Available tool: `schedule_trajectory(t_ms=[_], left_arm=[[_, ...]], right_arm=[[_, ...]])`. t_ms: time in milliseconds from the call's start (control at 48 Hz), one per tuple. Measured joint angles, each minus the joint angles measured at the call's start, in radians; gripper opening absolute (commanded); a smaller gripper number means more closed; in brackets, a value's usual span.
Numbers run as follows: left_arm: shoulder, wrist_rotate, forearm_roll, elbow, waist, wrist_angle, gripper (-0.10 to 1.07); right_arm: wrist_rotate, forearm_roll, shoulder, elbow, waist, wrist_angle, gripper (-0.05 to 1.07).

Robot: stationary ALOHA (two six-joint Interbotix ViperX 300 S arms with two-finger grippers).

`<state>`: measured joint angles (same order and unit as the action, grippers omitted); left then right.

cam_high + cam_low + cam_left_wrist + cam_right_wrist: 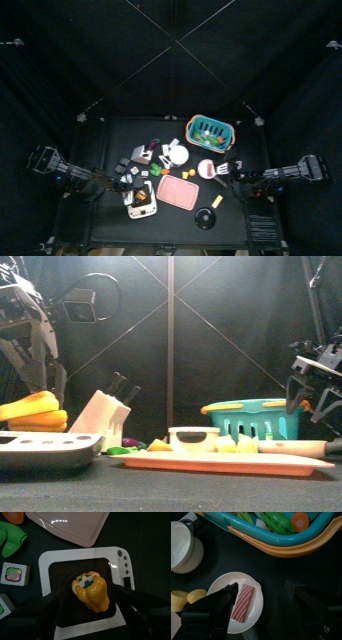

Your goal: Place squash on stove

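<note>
I read this one as nearly finished. In my left wrist view the squash (91,592), a lumpy yellow piece with a green stem end, lies flat on the face of the stove (45,572), well inside its rounded white rim and clear of the 4 small dots down one side. The face looks dark from this camera. From the top view the same white-rimmed piece (143,207) sits near the table's front, just beside the pink slab (178,190). The left gripper (91,601) hangs low over the stove with its jaws spread wide, 1 on each side of the squash. I see a gap on both sides, so my judgement is that the squash is resting on its own weight rather than being pinched. I cannot confirm the contact underneath from this angle. If that holds, the placing itself is done, and what is left is to lift the left arm straight up and away without a jaw clipping the squash or nudging the stove. The right gripper (261,587) is out of it. It hovers with jaws apart and empty above a white frying pan carrying a red striped piece, near the teal basket (291,537).
</note>
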<state>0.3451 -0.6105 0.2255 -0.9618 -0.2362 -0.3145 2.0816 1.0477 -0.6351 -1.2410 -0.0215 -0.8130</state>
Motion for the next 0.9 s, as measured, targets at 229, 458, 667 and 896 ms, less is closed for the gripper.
schedule_trajectory(t_ms=[229, 458, 667, 896], left_arm=[[0.015, 0.0, 0.002, 0.0, 0.002, 0.0, 1.03], [0.015, -0.002, 0.003, 0.003, 0.002, 0.0, 1.03], [0.015, -0.002, 0.005, 0.003, 0.0, 0.0, 1.03], [0.017, -0.002, 0.018, 0.006, 0.0, 0.002, 1.02]], right_arm=[[0.002, 0.0, 0.002, 0.0, 0.0, 0.002, 1.04], [0.0, 0.0, 0.002, 0.0, 0.002, 0.0, 1.04], [0.0, 0.0, 0.002, 0.0, 0.002, 0.0, 1.04], [0.0, 0.0, 0.002, 0.0, 0.002, 0.0, 1.04]])
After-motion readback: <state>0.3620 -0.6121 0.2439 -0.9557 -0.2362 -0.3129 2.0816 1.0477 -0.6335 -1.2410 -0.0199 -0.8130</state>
